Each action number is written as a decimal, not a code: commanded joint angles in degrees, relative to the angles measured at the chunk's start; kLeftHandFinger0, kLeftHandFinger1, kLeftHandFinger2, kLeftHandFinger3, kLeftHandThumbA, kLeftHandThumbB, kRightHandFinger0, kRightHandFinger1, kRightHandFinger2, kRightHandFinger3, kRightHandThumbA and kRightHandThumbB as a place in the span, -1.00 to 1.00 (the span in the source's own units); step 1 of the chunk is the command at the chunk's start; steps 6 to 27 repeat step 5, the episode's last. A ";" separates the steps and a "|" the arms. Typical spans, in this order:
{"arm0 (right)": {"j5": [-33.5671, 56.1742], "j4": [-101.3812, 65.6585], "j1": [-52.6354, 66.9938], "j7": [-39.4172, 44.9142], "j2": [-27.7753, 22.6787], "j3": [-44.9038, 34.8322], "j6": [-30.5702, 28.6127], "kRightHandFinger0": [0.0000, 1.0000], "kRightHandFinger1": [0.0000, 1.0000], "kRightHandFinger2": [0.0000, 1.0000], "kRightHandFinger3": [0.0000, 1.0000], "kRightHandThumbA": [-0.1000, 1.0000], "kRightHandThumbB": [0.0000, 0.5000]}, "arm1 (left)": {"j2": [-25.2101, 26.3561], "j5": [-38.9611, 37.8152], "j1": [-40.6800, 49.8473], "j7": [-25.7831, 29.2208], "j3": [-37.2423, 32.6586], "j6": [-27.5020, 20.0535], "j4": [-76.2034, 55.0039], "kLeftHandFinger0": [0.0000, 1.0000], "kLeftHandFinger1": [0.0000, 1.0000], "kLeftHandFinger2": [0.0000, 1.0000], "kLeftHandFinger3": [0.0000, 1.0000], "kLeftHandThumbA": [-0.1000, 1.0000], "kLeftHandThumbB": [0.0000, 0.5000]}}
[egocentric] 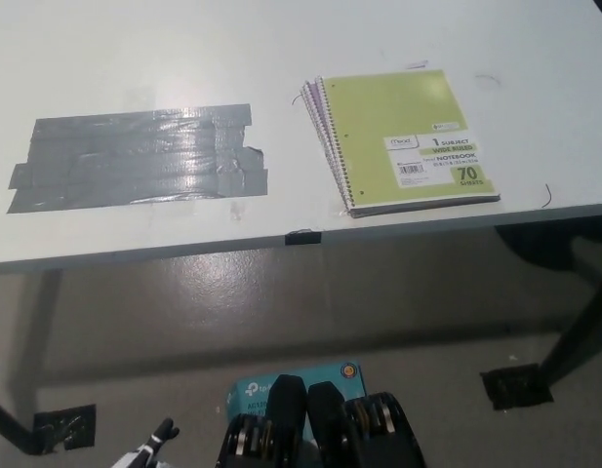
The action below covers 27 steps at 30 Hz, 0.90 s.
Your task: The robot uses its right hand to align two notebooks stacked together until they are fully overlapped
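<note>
Head view entry: green notebook (408,136) lay atop purple notebook (315,109), near the table (281,58) front edge. Light, slippery covers; you should have pushed at edges. Left hand (144,450) low, fingers indiscernible; right hand unseen.

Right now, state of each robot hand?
Left robot hand: only a tip shows at the bottom edge, cannot be told.
Right robot hand: not in view.
</note>
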 commanded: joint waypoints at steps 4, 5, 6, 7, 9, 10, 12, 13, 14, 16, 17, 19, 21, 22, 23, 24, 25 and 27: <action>1.79 0.31 -0.92 -0.59 -2.12 0.19 1.58 1.00 1.00 1.00 1.00 0.03 -0.16 | 1.34 0.36 -0.47 -0.61 0.47 -0.21 -0.42 -0.15 -0.08 0.03 1.00 1.00 1.00; 1.79 0.31 -0.92 -0.59 -2.12 0.19 1.58 1.00 1.00 1.00 1.00 0.03 -0.16 | 1.34 0.36 -0.47 -0.61 0.47 -0.21 -0.42 -0.15 -0.08 0.03 1.00 1.00 1.00; 1.79 0.31 -0.92 -0.59 -2.12 0.19 1.58 1.00 1.00 1.00 1.00 0.03 -0.16 | 1.34 0.36 -0.47 -0.61 0.47 -0.21 -0.42 -0.15 -0.08 0.03 1.00 1.00 1.00; 1.79 0.31 -0.92 -0.59 -2.12 0.19 1.58 1.00 1.00 1.00 1.00 0.03 -0.16 | 1.34 0.36 -0.47 -0.61 0.47 -0.21 -0.42 -0.15 -0.08 0.03 1.00 1.00 1.00; 1.79 0.31 -0.92 -0.59 -2.12 0.19 1.58 1.00 1.00 1.00 1.00 0.03 -0.16 | 1.34 0.36 -0.47 -0.61 0.47 -0.21 -0.42 -0.15 -0.08 0.03 1.00 1.00 1.00; 1.79 0.31 -0.92 -0.59 -2.12 0.19 1.58 1.00 1.00 1.00 1.00 0.03 -0.16 | 1.34 0.36 -0.47 -0.61 0.47 -0.21 -0.42 -0.15 -0.08 0.03 1.00 1.00 1.00; 1.79 0.31 -0.92 -0.59 -2.12 0.19 1.58 1.00 1.00 1.00 1.00 0.03 -0.16 | 1.34 0.36 -0.47 -0.61 0.47 -0.21 -0.42 -0.15 -0.08 0.03 1.00 1.00 1.00; 1.79 0.31 -0.92 -0.59 -2.12 0.19 1.58 1.00 1.00 1.00 1.00 0.03 -0.16 | 1.34 0.36 -0.47 -0.61 0.47 -0.21 -0.42 -0.15 -0.08 0.03 1.00 1.00 1.00; 1.79 0.31 -0.92 -0.59 -2.12 0.19 1.58 1.00 1.00 1.00 1.00 0.03 -0.16 | 1.34 0.36 -0.47 -0.61 0.47 -0.21 -0.42 -0.15 -0.08 0.03 1.00 1.00 1.00; 1.79 0.31 -0.92 -0.59 -2.12 0.19 1.58 1.00 1.00 1.00 1.00 0.03 -0.16 | 1.34 0.36 -0.47 -0.61 0.47 -0.21 -0.42 -0.15 -0.08 0.03 1.00 1.00 1.00; 1.79 0.31 -0.92 -0.59 -2.12 0.19 1.58 1.00 1.00 1.00 1.00 0.03 -0.16 | 1.34 0.36 -0.47 -0.61 0.47 -0.21 -0.42 -0.15 -0.08 0.03 1.00 1.00 1.00; 1.79 0.31 -0.92 -0.59 -2.12 0.19 1.58 1.00 1.00 1.00 1.00 0.03 -0.16 | 1.34 0.36 -0.47 -0.61 0.47 -0.21 -0.42 -0.15 -0.08 0.03 1.00 1.00 1.00; 1.79 0.31 -0.92 -0.59 -2.12 0.19 1.58 1.00 1.00 1.00 1.00 0.03 -0.16 | 1.34 0.36 -0.47 -0.61 0.47 -0.21 -0.42 -0.15 -0.08 0.03 1.00 1.00 1.00; 1.79 0.31 -0.92 -0.59 -2.12 0.19 1.58 1.00 1.00 1.00 1.00 0.03 -0.16 | 1.34 0.36 -0.47 -0.61 0.47 -0.21 -0.42 -0.15 -0.08 0.03 1.00 1.00 1.00; 1.79 0.31 -0.92 -0.59 -2.12 0.19 1.58 1.00 1.00 1.00 1.00 0.03 -0.16 | 1.34 0.36 -0.47 -0.61 0.47 -0.21 -0.42 -0.15 -0.08 0.03 1.00 1.00 1.00; 1.79 0.31 -0.92 -0.59 -2.12 0.19 1.58 1.00 1.00 1.00 1.00 0.03 -0.16 | 1.34 0.36 -0.47 -0.61 0.47 -0.21 -0.42 -0.15 -0.08 0.03 1.00 1.00 1.00; 1.79 0.31 -0.92 -0.59 -2.12 0.19 1.58 1.00 1.00 1.00 1.00 0.03 -0.16 | 1.34 0.36 -0.47 -0.61 0.47 -0.21 -0.42 -0.15 -0.08 0.03 1.00 1.00 1.00; 1.79 0.31 -0.92 -0.59 -2.12 0.19 1.58 1.00 1.00 1.00 1.00 0.03 -0.16 | 1.34 0.36 -0.47 -0.61 0.47 -0.21 -0.42 -0.15 -0.08 0.03 1.00 1.00 1.00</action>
